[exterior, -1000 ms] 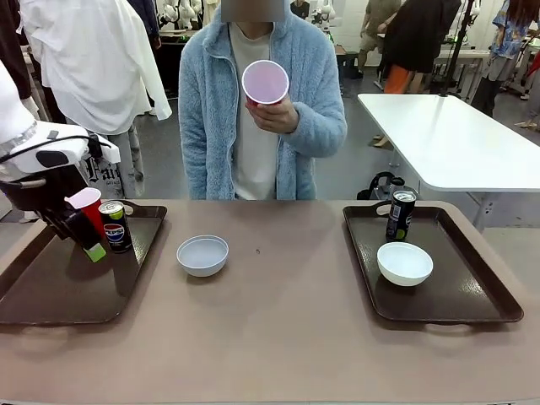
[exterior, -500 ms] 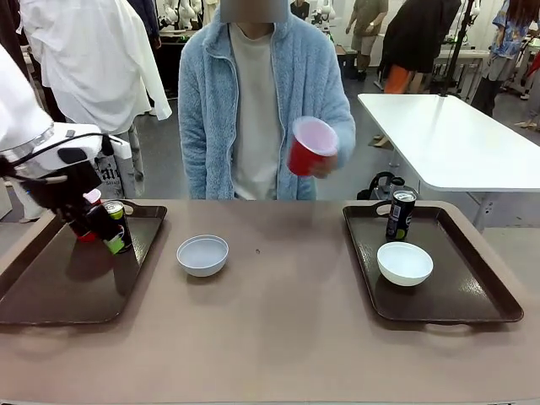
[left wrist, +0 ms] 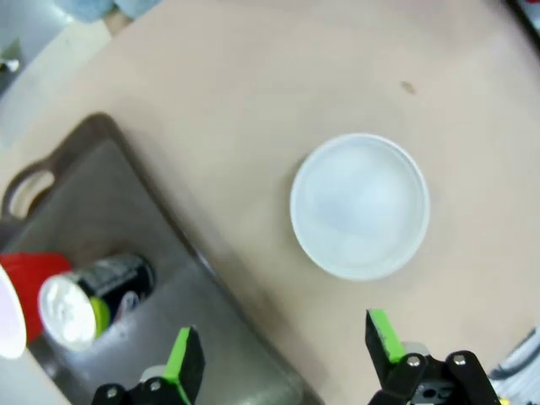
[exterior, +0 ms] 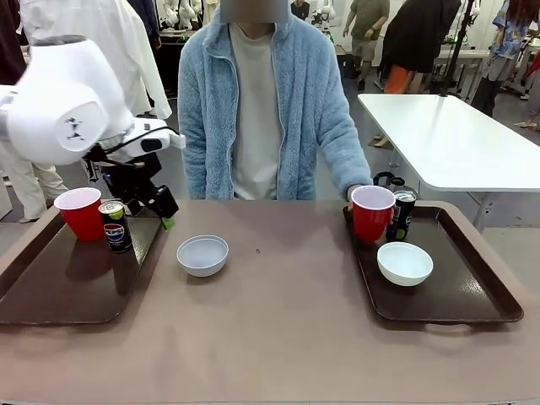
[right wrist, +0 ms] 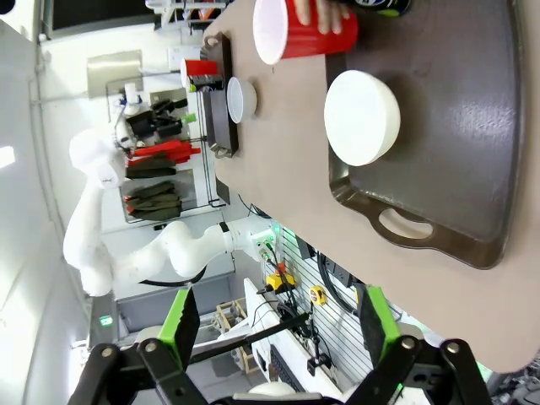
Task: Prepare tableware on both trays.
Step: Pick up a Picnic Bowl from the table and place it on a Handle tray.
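Note:
On the left tray [exterior: 59, 291] a red cup [exterior: 82, 213] and a black soda can [exterior: 115, 225] stand upright at the far end. My left gripper [exterior: 162, 213] hovers open over that tray's far right corner. In the left wrist view the gripper [left wrist: 284, 350] has nothing between its green pads, and the pale bowl [left wrist: 360, 205] lies on the bare table ahead. On the right tray [exterior: 460, 299] stand a can [exterior: 402, 215] and a white bowl [exterior: 405, 263]. A person's hand [exterior: 355, 193] holds a second red cup [exterior: 372, 213] at its far left corner. My right gripper [right wrist: 277, 316] is open, raised off to the side of that tray.
The pale bowl [exterior: 202, 255] sits on the brown table [exterior: 278, 337] between the two trays, right of the left tray. The person in a light blue fleece [exterior: 261, 101] stands at the far edge. A white table [exterior: 456, 139] stands behind at right.
My left gripper has moved away from the red cup on the left tray and swung right toward the bowl. The person has brought the second red cup down onto the right tray.

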Tool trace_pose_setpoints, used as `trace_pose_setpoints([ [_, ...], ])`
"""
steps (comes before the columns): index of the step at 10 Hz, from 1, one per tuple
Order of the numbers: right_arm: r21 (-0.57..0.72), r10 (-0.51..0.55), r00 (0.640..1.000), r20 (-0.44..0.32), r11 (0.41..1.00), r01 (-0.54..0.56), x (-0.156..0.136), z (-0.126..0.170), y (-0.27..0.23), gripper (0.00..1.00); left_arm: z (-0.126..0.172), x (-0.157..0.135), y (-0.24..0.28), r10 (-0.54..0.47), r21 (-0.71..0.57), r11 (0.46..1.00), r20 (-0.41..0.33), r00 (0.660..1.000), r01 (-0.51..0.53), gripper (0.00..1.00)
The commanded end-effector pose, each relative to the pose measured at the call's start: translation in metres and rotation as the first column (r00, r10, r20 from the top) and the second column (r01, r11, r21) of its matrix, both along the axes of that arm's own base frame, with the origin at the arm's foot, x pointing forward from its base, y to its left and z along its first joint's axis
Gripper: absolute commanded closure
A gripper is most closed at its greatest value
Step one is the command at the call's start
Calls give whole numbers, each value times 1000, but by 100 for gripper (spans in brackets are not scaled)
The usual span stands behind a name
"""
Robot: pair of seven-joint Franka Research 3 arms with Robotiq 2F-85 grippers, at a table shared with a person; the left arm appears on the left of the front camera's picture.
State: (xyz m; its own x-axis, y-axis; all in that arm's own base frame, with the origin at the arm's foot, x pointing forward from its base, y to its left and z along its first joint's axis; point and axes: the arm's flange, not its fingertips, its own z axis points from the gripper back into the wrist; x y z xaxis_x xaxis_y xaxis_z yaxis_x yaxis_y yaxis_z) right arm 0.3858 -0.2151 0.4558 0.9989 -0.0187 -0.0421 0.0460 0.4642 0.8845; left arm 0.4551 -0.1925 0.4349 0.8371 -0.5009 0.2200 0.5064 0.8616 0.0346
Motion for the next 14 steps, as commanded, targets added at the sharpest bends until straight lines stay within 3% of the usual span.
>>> trace_pose_setpoints([
  [1, -3, -8, 1000, -6, 1000, 8, 0, 2, 1, 0, -19, 21, -18, 26, 51, 998, 9, 1000, -26, 0],
  [4, -3, -8, 1000, -6, 1000, 8, 0, 2, 1, 0, -50, 42, -32, 57, 33, 998, 7, 998, -57, 0],
  [9, -3, -8, 1000, -6, 1000, 8, 0, 2, 1, 0, -96, 44, -41, 127, 38, 991, -22, 992, -126, 0],
  [12, -3, -8, 1000, -6, 1000, 8, 0, 2, 1, 0, -101, 41, -43, 119, 49, 992, -20, 993, -117, 88],
  [13, -3, -8, 1000, -6, 1000, 8, 0, 2, 1, 0, -102, 38, -43, 137, 70, 988, -26, 990, -135, 100],
  [14, -3, -8, 1000, -6, 1000, 8, 0, 2, 1, 0, -102, 37, -43, 148, 78, 986, -30, 989, -145, 100],
])
